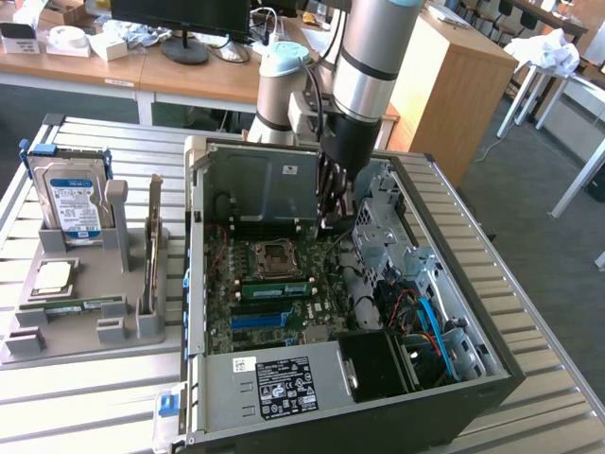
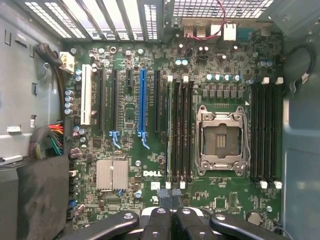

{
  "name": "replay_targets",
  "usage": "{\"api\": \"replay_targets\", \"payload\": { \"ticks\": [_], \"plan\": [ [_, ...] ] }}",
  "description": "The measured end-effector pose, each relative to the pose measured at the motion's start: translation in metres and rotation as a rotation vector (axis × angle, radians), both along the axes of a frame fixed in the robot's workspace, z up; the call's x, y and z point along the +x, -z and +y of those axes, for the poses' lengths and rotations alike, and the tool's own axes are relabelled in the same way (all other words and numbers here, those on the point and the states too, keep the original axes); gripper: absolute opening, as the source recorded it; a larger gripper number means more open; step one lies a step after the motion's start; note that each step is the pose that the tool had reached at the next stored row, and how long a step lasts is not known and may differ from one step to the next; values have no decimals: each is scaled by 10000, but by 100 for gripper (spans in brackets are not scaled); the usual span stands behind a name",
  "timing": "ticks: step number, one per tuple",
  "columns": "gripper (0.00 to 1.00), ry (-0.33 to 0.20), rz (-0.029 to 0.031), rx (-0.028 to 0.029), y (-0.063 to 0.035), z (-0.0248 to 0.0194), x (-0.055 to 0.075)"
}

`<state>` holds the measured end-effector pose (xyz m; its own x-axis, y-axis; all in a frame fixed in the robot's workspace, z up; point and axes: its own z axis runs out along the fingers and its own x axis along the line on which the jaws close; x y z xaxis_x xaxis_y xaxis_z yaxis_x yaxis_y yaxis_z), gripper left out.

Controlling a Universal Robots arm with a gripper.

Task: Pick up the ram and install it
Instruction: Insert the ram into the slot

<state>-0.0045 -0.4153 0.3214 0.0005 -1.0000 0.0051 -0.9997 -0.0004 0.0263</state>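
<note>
"Since the ram (image 1: 279,287) is the point, where does it sit?"

"Just below the centre of the exterior view, on edge in a slot of the green motherboard (image 2: 135,165). It is a thin green stick with small dark chips. Its long axis runs left to right, parallel to the blue slot strip (image 1: 257,320) below it."

"Any writing?"

"'DELL' in white on the board."

"And the gripper (image 1: 336,219)?"

"It hangs up and right of the stick. Its black fingers (image 2: 162,220) are pressed together, holding nothing."

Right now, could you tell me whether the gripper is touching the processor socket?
Apart. In the wrist view, bare motherboard lies between the gripper and the processor socket.
</note>
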Motion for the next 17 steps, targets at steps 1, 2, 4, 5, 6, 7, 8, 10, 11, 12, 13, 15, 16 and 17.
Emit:
{"api": "replay_targets", "payload": {
  "ticks": [1,2,4,5,6,7,8,10,11,12,13,15,16,17],
  "plan": [
    [10,0,0,0,10,0,0],
    [10,0,0,0,18,0,0],
    [10,0,0,0,37,0,0],
    [10,0,0,0,47,0,0],
    [10,0,0,1,58,0,0],
    [10,1,0,0,69,0,0],
    [10,1,0,0,80,0,0],
    [10,0,0,-1,103,0,0],
    [10,0,0,-1,113,0,0],
    [10,0,-1,0,124,0,0],
    [10,0,0,-1,134,0,0],
    [10,0,-1,0,156,0,0],
    [10,1,0,-1,167,0,0],
    [10,0,-1,1,180,0,0]
  ]
}}
